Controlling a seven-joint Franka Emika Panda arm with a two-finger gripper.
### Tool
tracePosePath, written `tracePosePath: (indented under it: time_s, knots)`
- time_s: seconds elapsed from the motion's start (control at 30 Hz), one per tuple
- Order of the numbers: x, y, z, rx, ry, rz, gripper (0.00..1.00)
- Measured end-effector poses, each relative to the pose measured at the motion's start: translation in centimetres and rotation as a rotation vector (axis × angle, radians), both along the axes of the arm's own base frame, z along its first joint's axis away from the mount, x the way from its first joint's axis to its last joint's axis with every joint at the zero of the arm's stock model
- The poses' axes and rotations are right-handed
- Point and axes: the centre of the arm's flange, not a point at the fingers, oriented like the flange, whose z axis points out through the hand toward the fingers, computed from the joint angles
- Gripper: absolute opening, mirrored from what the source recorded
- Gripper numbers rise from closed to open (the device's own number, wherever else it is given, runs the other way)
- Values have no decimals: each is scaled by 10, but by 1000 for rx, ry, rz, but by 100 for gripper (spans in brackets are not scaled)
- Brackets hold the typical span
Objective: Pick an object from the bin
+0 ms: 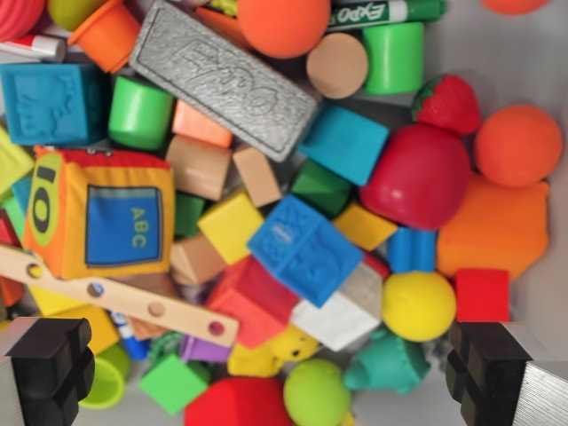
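Black rubber pads of the gripper (271,373) sit at the bottom corners of the wrist view, spread wide with nothing between them, hovering above a crowded bin (532,53). No object is chosen yet; the candidates lie directly below. Nearest the midline are a lime ball (316,391), a red rounded toy (238,404) and a white block (339,319), with a blue embossed block (304,249) just above them, tilted on a red block (251,297).

Judging from the clutter, the main risk is a finger landing on a neighbour rather than in a gap: pieces touch on almost every side, so a descent could jam or pinch two at once. The balls may roll out of a squeeze.

Further out, a wooden strip with holes (115,295) slants across the wrist view's left, beneath a fabric ABC cube (102,213). A grey Expo eraser (224,76) lies diagonally at the top, a red apple (417,176) and orange ball (517,145) towards the right.
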Motion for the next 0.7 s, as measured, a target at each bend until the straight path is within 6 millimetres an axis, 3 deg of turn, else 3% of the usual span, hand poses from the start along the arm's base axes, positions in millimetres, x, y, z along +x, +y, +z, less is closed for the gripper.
tracePosePath:
  time_s: [0.7]
  knots:
    - [-2, 8, -6, 4, -1, 96, 100]
